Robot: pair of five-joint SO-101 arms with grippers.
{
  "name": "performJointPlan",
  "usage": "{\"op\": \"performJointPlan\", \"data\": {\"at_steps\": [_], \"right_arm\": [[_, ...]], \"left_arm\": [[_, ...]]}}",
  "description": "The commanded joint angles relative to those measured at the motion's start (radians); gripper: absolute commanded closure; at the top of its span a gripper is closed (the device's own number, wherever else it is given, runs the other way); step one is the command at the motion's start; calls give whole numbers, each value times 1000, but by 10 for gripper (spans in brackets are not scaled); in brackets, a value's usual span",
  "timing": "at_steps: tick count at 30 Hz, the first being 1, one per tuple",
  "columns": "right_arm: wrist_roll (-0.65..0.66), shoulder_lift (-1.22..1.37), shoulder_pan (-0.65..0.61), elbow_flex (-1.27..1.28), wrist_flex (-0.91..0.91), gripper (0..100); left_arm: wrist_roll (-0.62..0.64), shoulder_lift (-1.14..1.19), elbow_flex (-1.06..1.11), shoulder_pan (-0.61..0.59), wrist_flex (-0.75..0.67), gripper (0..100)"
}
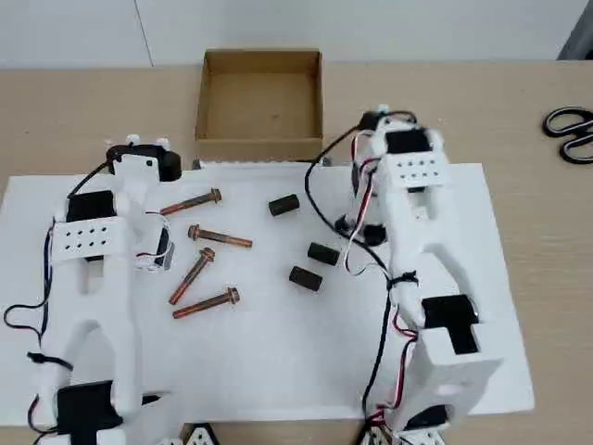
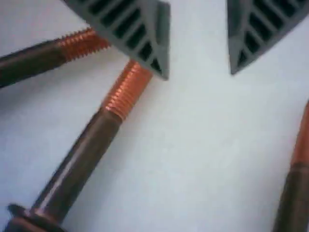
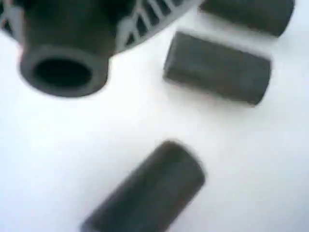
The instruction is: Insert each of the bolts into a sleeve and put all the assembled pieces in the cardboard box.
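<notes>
**Bolts and sleeves, none yet mated.**
Left gripper point(image 2: 198, 71) gapes over a bolt point(image 2: 82, 159) on the mat point(image 1: 278, 352); right gripper point(image 3: 77, 24) clamps a sleeve point(image 3: 63, 72). Risk: a finger point(image 2: 140, 29) overhangs the threads, so closing could flick the bolt aside.

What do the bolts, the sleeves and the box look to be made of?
Bolts: probably metal, with a dark, slightly glossy shank and bright coppery threads.
Sleeves: dark, smooth and matte. The look leaves metal or plastic open.
Box: cardboard, going by its dull brown, thin walls.
</notes>
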Motion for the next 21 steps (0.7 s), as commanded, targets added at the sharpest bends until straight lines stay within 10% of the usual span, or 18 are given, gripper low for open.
{"op": "performJointPlan", "data": {"at_steps": [1,21], "right_arm": [[94,-27,21,-144,70,995],[531,-562,110,365,70,995]], "left_arm": [[2,-12,-127,-2,81,997],[-270,431,-707,92,190,990]]}}
